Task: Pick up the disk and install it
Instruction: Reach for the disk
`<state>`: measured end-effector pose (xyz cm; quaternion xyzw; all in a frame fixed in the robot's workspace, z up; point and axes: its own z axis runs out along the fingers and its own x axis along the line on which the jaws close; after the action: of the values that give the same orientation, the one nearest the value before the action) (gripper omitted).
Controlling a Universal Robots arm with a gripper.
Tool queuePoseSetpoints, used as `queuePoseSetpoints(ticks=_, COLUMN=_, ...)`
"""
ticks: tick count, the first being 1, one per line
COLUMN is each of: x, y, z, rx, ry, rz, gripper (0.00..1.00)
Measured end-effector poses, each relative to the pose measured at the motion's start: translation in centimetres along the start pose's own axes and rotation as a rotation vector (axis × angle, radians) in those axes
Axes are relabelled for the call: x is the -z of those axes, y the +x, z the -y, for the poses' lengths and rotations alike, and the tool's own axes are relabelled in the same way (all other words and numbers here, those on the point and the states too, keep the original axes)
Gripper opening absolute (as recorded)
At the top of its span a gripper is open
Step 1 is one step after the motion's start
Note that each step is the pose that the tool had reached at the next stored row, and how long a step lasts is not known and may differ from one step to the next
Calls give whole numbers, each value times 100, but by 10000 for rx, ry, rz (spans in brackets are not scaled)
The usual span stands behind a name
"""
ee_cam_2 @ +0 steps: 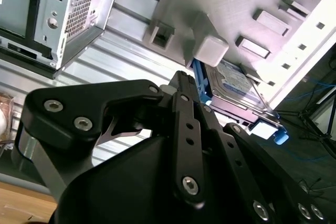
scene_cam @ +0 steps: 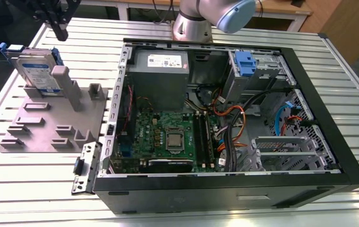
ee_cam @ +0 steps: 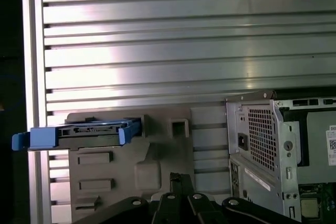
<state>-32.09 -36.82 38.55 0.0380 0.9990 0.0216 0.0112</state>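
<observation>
Slatted table (scene_cam: 28, 189) bears the disk (scene_cam: 36, 71) on a grey stand (scene_cam: 41, 127); hand (scene_cam: 60, 34) hovers above, closed, empty.

Silver, blue-framed disk (scene_cam: 38, 71); grey holder (scene_cam: 47, 125); black computer case (scene_cam: 230, 191)

The exterior view stands off the arm, raised, on the near side of the table (scene_cam: 15, 189). It looks down at a slant toward the arm's base (scene_cam: 189, 28) at the far edge. It is far enough to take in the whole open computer case (scene_cam: 349, 165) and, on the exterior view's left, the grey fixture plate (scene_cam: 41, 130) with the disk (scene_cam: 38, 71). The first wrist view looks straight down from well above the table, past the gripper (ee_cam: 181, 179). The second wrist view looks along the gripper's links from very near, tilted. All three views share the plate, the disk and the case corner with the power supply (scene_cam: 159, 73).
</observation>
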Motion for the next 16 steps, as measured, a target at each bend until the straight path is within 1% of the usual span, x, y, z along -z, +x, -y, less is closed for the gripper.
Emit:
queuePoseSetpoints(ticks=3, x=-5, y=59, z=-1, rx=-1, ry=1, rz=-22, gripper=11)
queuePoseSetpoints(ticks=5, x=-8, y=77, z=0, rx=-2, ry=3, rz=-40, gripper=11)
queuePoseSetpoints(ticks=10, x=-14, y=86, z=0, rx=-6, ry=7, rz=-113, gripper=11)
queuePoseSetpoints(ticks=16, x=-14, y=86, z=1, rx=-5, ry=7, rz=-117, gripper=11)
